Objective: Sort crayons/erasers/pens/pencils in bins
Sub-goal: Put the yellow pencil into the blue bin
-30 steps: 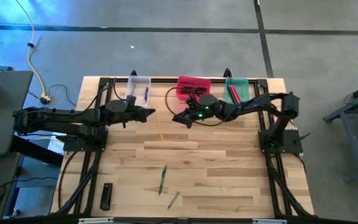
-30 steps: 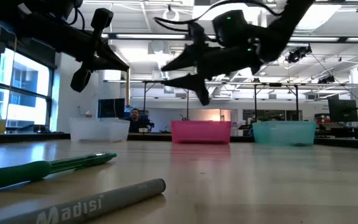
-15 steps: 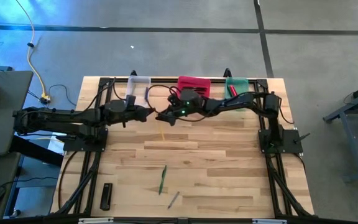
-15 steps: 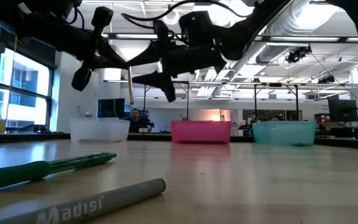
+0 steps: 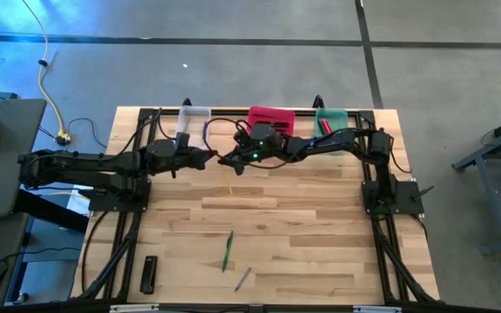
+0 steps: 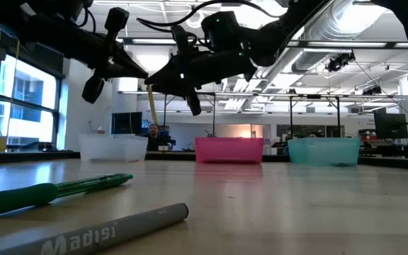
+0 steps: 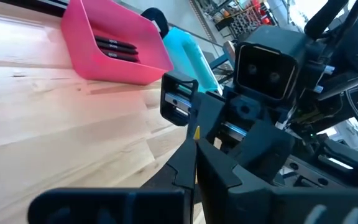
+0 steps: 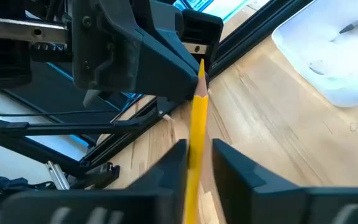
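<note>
left tool: fingers together, clamped on the tip of the yellow pencil, above the tabletop
right tool: met tip to tip with left tool, fingers closing around the same pencil's shaft
pencil: held by left tool only, hanging near upright
bins: clear bin, pink bin, green bin just beyond the tools
green pen, grey pen: well apart from both tools
</note>
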Robot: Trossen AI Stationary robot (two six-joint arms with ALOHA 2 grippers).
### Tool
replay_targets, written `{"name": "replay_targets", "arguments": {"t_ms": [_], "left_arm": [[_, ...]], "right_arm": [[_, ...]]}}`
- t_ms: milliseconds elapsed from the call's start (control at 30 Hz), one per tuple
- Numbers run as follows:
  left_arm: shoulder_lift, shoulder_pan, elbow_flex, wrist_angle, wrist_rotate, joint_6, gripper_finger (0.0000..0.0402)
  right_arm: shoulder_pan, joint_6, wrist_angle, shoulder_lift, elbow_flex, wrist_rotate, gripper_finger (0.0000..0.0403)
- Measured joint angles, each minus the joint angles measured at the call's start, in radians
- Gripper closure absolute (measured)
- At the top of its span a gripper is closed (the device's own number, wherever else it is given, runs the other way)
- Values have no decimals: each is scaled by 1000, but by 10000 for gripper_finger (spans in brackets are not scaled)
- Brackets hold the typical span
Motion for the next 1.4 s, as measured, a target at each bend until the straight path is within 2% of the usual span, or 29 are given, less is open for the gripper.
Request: {"name": "replay_targets", "arguments": {"t_ms": [100, 167, 400, 667, 800, 967, 1167, 1400], "left_arm": [[0, 0, 0, 4, -2, 0, 401], [0, 0, 0, 5, -3, 5, 401], [0, 0, 0, 13, 4, 60, 393], [-1, -3, 0, 68, 80, 182, 341], [-1, -9, 0, 81, 79, 247, 320], [-1, -14, 0, 118, 84, 323, 320], [-1, -44, 0, 119, 81, 369, 348], [-1, -70, 0, 117, 42, 376, 387]], "right_arm": [[0, 0, 0, 0, 0, -1, 382], [0, 0, 0, 0, 0, -1, 394], [0, 3, 0, 0, 0, -32, 387], [-26, -52, -89, -54, -1, -49, 394], [-60, -103, -200, -127, -1, -45, 394], [-111, -181, -396, -224, -1, -22, 394], [-210, -311, -693, -379, -1, 58, 393], [-381, -405, -1044, -563, -1, 117, 393]]}}
